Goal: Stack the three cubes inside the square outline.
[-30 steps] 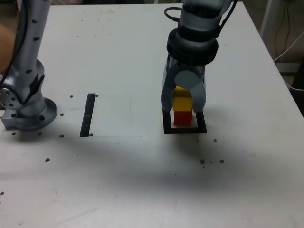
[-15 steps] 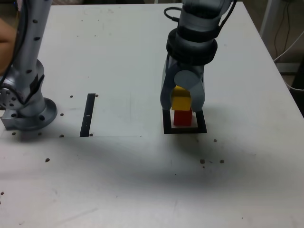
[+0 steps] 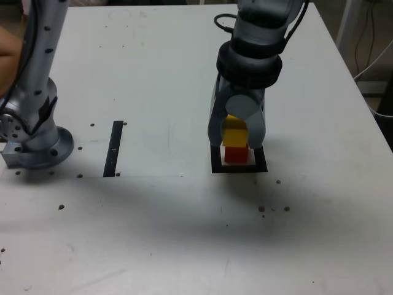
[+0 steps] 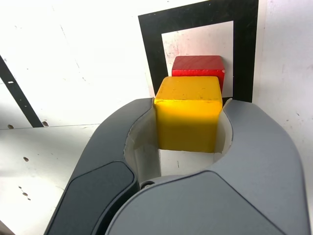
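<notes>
Where cubes stack, speckled white table point(image 3: 184, 233).

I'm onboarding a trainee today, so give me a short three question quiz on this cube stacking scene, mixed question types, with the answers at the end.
1. True or false: the gripper is shut on the yellow cube.
2. Which cube sits inside the square outline? A) green B) red C) none
3. Fill in: in the exterior view, the thin black strip lies to the outline's ____.

Key: 1 true. 2 B, the red cube. 3 left.
</notes>
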Tool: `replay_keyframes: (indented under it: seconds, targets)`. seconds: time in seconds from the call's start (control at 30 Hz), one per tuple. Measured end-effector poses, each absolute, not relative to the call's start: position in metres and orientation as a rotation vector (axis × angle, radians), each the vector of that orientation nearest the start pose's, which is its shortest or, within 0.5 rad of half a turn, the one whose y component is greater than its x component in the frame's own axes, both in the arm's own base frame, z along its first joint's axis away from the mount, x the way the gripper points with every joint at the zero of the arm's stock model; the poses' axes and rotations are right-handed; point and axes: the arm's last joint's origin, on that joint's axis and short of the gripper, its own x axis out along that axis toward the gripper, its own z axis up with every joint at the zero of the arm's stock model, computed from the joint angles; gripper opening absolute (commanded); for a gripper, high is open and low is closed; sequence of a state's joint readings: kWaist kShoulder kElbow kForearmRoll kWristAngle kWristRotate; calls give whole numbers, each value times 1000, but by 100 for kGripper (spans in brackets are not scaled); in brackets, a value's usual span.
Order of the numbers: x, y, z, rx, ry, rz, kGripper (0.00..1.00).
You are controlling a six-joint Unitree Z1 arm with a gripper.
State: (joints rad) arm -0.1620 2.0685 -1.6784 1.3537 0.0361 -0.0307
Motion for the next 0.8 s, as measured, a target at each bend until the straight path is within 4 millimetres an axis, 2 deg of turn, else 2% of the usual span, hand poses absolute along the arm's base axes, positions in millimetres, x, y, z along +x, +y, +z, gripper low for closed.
replay_keyframes:
  seconds: [0.2, 0.3, 0.7, 0.8]
  targets:
    - [366, -58, 263, 150, 1731, -67, 45]
    - [366, -58, 263, 150, 1730, -67, 49]
    - [366, -58, 262, 156, 1728, -62, 89]
    - [365, -57, 263, 161, 1719, -57, 96]
